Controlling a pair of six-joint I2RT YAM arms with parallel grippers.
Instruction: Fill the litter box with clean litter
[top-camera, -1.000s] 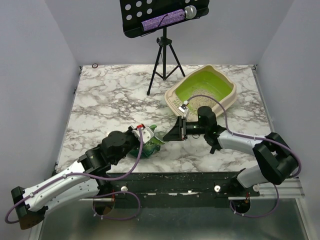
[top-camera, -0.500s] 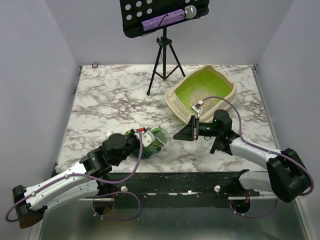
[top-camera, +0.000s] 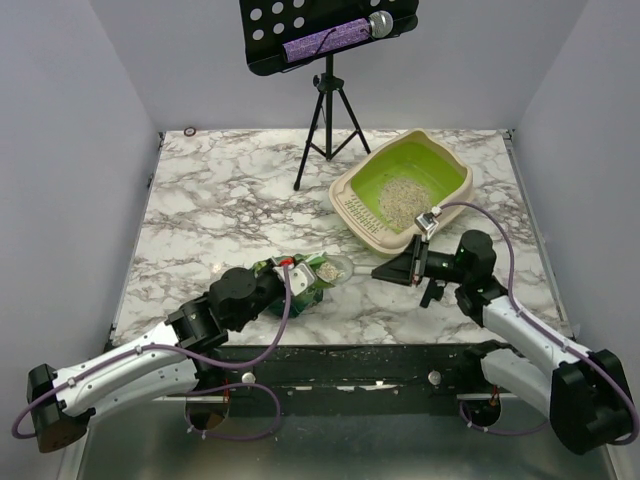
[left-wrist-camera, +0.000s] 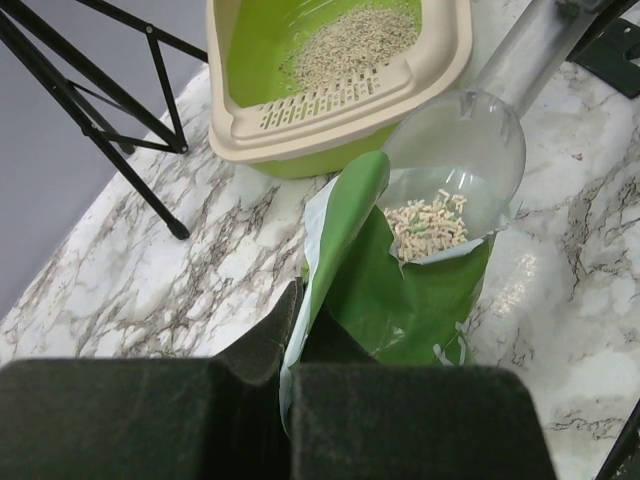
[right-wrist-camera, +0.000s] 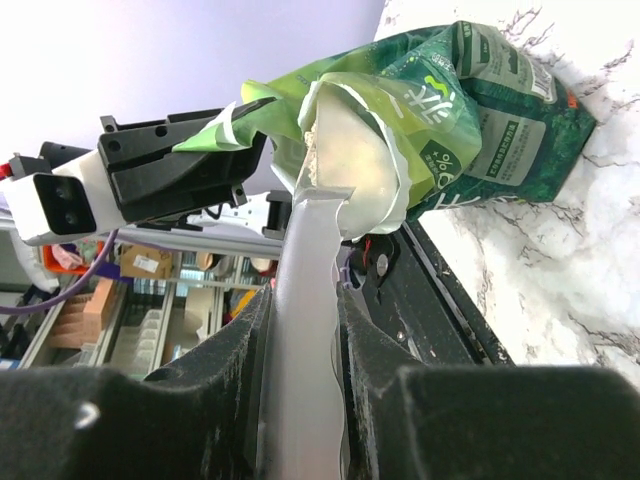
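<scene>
The beige litter box (top-camera: 455, 200), lime-green inside, stands at the back right with a pile of clean litter (top-camera: 400, 200) in it. My left gripper (top-camera: 290, 275) is shut on the edge of a glossy green bag (top-camera: 305, 287), holding its mouth up; in the left wrist view the fingers (left-wrist-camera: 250, 350) pinch the bag's wall (left-wrist-camera: 400, 300). My right gripper (top-camera: 380, 270) is shut on the handle of a clear scoop (top-camera: 340, 267). The scoop's bowl (left-wrist-camera: 460, 150) sits at the bag's mouth over granules (left-wrist-camera: 430, 225). The handle (right-wrist-camera: 305, 330) runs between the right fingers.
A black tripod (top-camera: 325, 130) with a perforated stand (top-camera: 320, 35) is at the back middle, left of the litter box (left-wrist-camera: 330, 110). A small ring (top-camera: 190, 131) lies in the far left corner. Grey walls enclose three sides. A few pale marks dot the black front rail (top-camera: 330, 350).
My right arm has drawn back to the right, pulling the scoop from deep in the bag to its mouth. The left gripper and bag shifted slightly right.
</scene>
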